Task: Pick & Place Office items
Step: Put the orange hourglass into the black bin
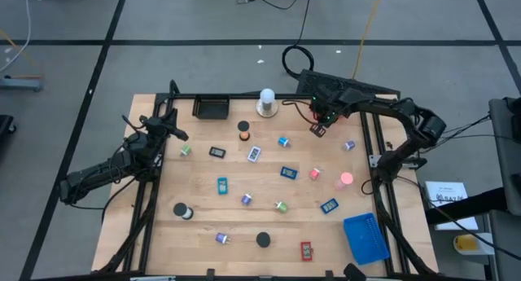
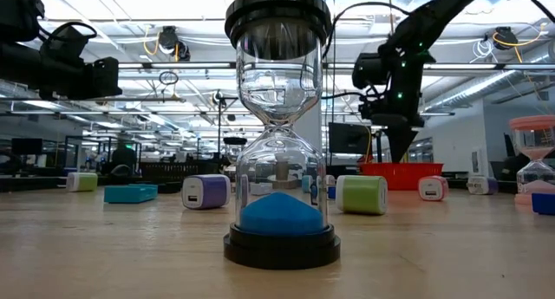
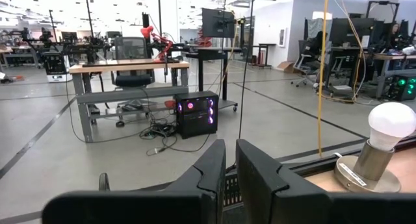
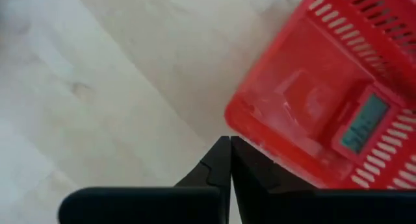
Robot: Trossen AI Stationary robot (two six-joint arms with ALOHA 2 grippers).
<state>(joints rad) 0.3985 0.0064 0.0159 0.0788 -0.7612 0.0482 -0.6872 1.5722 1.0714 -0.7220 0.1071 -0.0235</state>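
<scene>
Where red tray (image 4: 325,100) sits, right hand (image 4: 229,160) closed; labels unreadable.

Office items lie scattered flat and apart across my wooden tabletop (image 1: 203,208): blue rectangular calculators (image 1: 222,185), small purple (image 1: 247,199) and green cubes (image 1: 281,207), a pink hourglass (image 1: 346,180), black cylinders (image 1: 263,240), a red calculator (image 1: 306,250).

No legible txt anywhere; display on red item (image 4: 365,123) in red tray (image 4: 312,74) unreadable.

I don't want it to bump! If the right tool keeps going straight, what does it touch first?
Probably the wooden table, right beside the red tray; the shut right tool points down there.
</scene>
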